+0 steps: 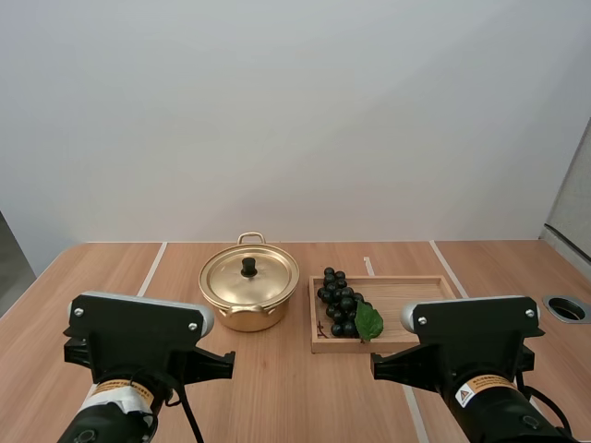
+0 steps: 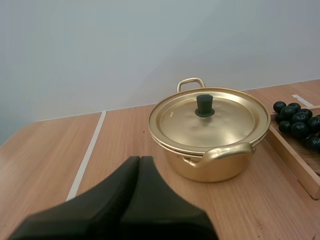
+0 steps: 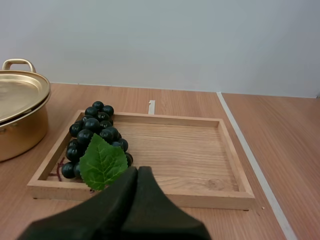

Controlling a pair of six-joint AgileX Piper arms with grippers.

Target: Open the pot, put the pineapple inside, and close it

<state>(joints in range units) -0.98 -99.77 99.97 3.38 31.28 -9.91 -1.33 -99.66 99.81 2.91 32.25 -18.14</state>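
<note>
Counts: one gold pot (image 1: 247, 309), one lid (image 1: 263, 277), one bunch of grapes (image 1: 338, 300), one wooden tray (image 1: 416, 288), two arms.

Pot is sitting on the table (image 1: 102, 272), centre-left, ahead of the left arm (image 1: 138, 337). The lid is resting flat on the rim and covering the whole opening, with one black knob (image 2: 204, 105) standing upright at its middle. Two loop handles are showing, far one (image 2: 190, 81) and near one (image 2: 226, 151).

The fruit here is dark grapes. They're lying in the tray's left half, the side nearest the pot, with one green leaf (image 3: 102, 162) lying over the bunch's near end. The tray is sitting just to the right of the pot, apart from it, ahead of the right arm (image 1: 476, 337).

Left gripper (image 2: 139, 159) is hanging short of the pot, jaws pressed together into one wedge and gripping nothing. Right gripper (image 3: 138, 170) is hanging at the tray's near edge, jaws likewise pressed together and gripping nothing, the leaf just beside its tips.

Three pale strips (image 1: 152, 268) are running across the tabletop.
</note>
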